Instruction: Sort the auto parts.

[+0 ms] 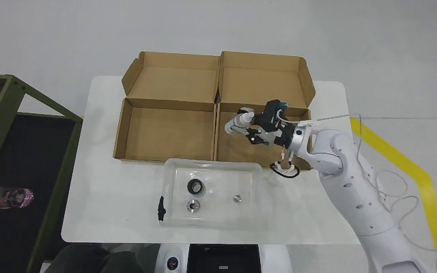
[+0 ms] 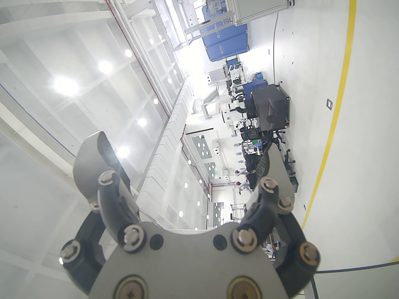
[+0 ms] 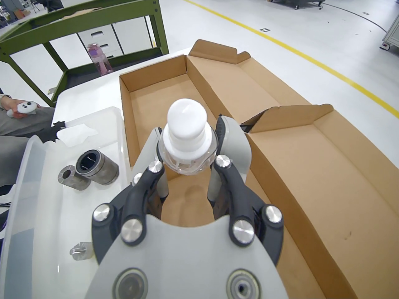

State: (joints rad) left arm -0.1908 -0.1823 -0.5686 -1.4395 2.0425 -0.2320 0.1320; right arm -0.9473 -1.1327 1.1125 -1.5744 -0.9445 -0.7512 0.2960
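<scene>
Right wrist view: right gripper [image 3: 190, 144] fingers clamped on white plastic part [image 3: 187, 122], held above right cardboard box [image 3: 311, 188]. Sort judged early: three metal parts [image 3: 96, 168] lying in clear bin [image 3: 103, 115]. Left gripper [image 2: 185, 150] fingers wide.

You'll see the right end effector [image 3: 187, 147] has matt grey metal finger plates, black plastic links and shiny screw heads; same build on the left end effector [image 2: 184, 150]. The white part [image 3: 187, 122] it grips looks like smooth matt plastic w/ a clear glossy plastic collar. The 2 cardboard boxes [image 1: 167, 133] are plain brown, matt, slightly fibrous. Bin [image 3: 21, 169]: clear plastic, glossy, a bit frosted. In it, 1 bearing [image 3: 98, 164] of dark satin metal and 1 bush [image 3: 71, 178] of dull grey metal. Table [image 1: 102, 150]: white, smooth, low sheen.
</scene>
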